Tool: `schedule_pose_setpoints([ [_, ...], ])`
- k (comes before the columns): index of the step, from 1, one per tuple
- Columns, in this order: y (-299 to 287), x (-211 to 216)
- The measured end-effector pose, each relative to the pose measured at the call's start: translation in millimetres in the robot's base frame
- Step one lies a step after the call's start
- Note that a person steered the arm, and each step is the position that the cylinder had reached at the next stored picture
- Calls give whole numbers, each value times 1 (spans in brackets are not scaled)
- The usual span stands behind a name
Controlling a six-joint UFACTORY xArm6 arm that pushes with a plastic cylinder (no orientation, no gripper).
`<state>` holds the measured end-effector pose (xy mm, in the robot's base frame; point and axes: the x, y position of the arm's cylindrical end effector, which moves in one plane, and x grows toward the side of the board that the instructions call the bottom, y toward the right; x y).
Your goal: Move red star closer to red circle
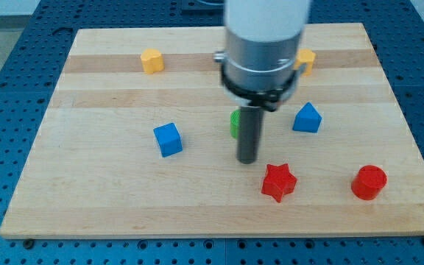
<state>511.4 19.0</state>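
The red star [279,182] lies on the wooden board near the view's bottom, right of centre. The red circle [368,182], a short cylinder, stands further to the view's right at about the same height. My tip [247,160] is just up and to the left of the red star, a small gap apart from it. A green block [235,123] is mostly hidden behind the rod.
A blue cube [168,139] sits left of the rod. A blue triangular block [308,118] sits to its upper right. A yellow block [152,60] is at the top left, another yellow block [305,61] partly hidden by the arm. The board [87,184] ends near the red circle.
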Motion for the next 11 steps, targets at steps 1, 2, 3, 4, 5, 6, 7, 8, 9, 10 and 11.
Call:
schedule_pose_setpoints([
  [1,-19,5],
  [2,-25,5],
  [3,-66,21],
  [4,-72,49],
  [5,-43,55],
  [6,-5,45],
  [7,28,42],
  [8,65,42],
  [9,98,42],
  [10,115,33],
  [11,114,22],
])
